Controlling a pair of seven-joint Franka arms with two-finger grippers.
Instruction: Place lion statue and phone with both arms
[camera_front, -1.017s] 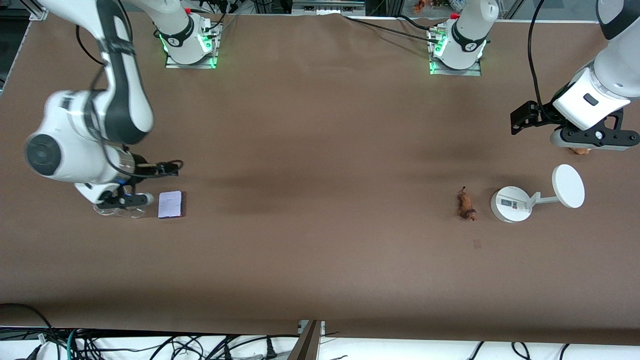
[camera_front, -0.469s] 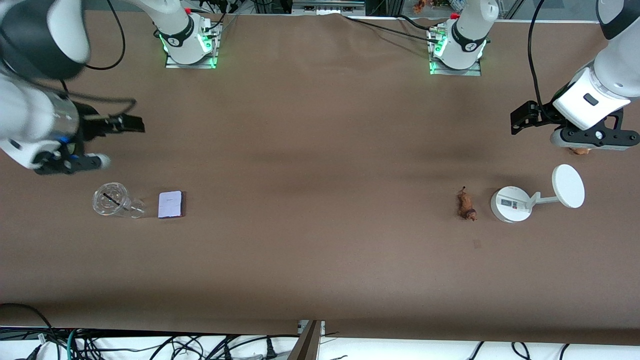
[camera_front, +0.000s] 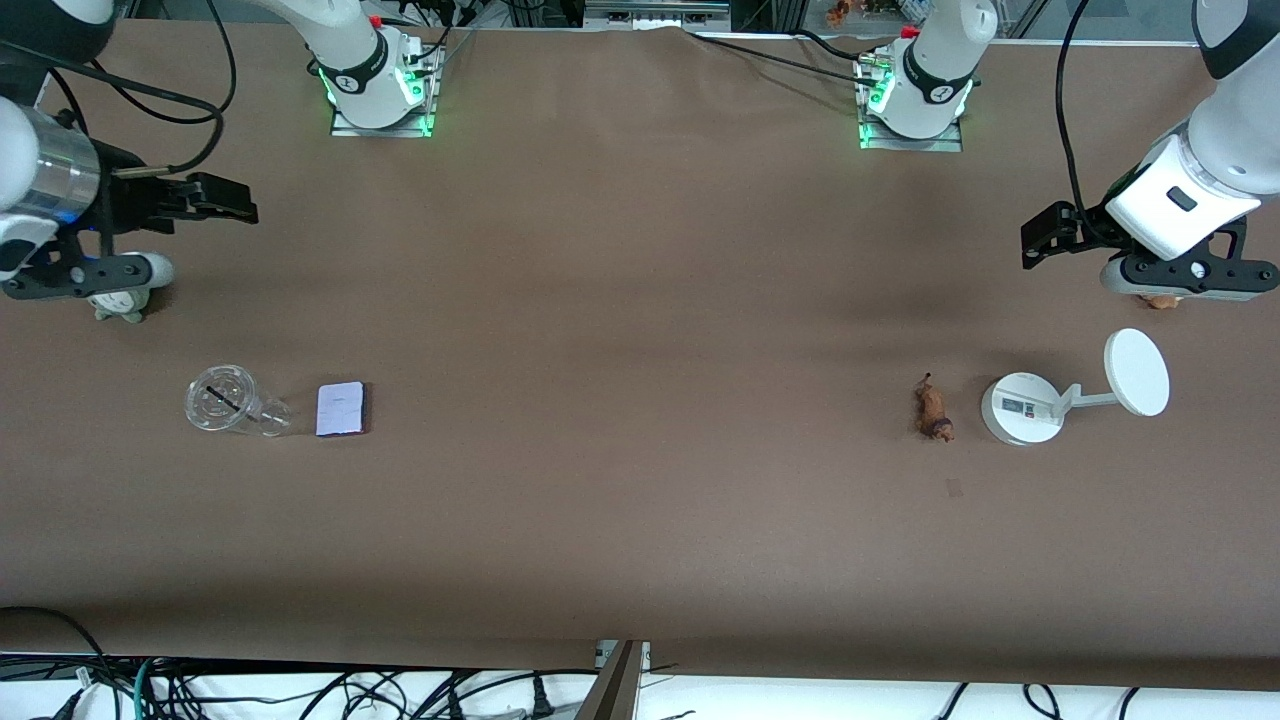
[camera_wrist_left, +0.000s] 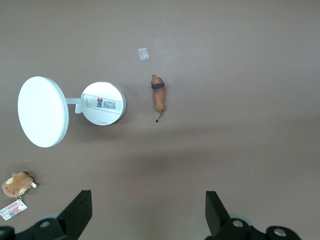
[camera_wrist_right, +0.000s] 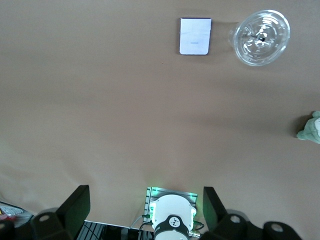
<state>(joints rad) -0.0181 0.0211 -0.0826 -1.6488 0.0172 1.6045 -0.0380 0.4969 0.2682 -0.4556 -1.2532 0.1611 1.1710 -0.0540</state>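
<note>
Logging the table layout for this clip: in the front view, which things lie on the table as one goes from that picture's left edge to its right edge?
Grey-green plush → clear cup → phone → lion statue → white round stand.

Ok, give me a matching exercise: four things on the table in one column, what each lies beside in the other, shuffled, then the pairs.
Things:
1. phone
2. lion statue
3. brown plush
4. grey-green plush

Places:
A. under the right gripper
B. beside the clear cup
C. under the left gripper
D. beside the white stand

Pairs: 1-B, 2-D, 3-C, 4-A
</note>
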